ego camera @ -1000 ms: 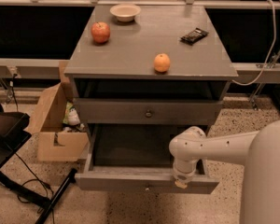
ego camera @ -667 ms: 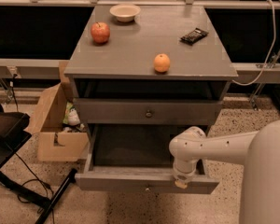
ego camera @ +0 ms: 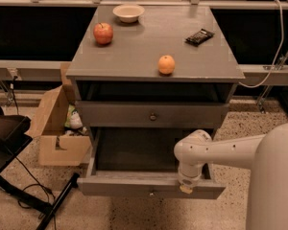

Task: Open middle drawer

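Note:
The grey cabinet (ego camera: 153, 56) stands in the middle of the camera view. Its top drawer (ego camera: 134, 115) is closed and has a small round knob (ego camera: 153, 115). The middle drawer (ego camera: 129, 188) below it is pulled far out, and its inside shows dark and bare. Its small knob (ego camera: 151, 193) sits at the centre of the front. My gripper (ego camera: 185, 187) points down at the top edge of that drawer front, right of the knob, at the end of my white arm (ego camera: 216, 150). The lowest drawer is hidden under the pulled-out one.
On the cabinet top lie a red apple (ego camera: 103, 33), an orange (ego camera: 166, 64), a white bowl (ego camera: 128, 13) and a dark snack bar (ego camera: 199, 36). An open cardboard box (ego camera: 55, 128) stands on the floor to the left. A black stand with cables (ego camera: 19, 171) is at the lower left.

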`<state>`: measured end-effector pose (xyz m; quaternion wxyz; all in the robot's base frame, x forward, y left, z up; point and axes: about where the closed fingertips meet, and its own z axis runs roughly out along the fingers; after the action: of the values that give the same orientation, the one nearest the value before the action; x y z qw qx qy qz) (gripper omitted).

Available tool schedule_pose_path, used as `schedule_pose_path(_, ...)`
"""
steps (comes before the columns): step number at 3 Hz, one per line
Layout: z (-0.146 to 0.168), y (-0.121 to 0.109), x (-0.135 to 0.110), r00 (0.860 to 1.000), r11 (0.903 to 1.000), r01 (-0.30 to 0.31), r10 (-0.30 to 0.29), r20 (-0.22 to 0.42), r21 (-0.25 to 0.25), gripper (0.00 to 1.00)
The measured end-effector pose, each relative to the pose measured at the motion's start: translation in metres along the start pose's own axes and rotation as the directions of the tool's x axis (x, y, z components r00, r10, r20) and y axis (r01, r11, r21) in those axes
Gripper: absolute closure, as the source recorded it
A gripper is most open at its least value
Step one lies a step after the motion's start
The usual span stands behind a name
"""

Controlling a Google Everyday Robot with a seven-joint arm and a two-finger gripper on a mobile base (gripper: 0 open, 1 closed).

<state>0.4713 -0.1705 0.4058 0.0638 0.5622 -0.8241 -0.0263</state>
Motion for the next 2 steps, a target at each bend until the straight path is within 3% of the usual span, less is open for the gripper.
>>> schedule_pose_path(1, 0.0, 0.0, 0.0, 1.0, 1.0, 0.0, 0.0, 0.0, 0.0, 0.15)
schedule_pose_path(2, 0.0, 0.0, 0.0, 1.0, 1.0, 0.0, 0.0, 0.0, 0.0, 0.0)
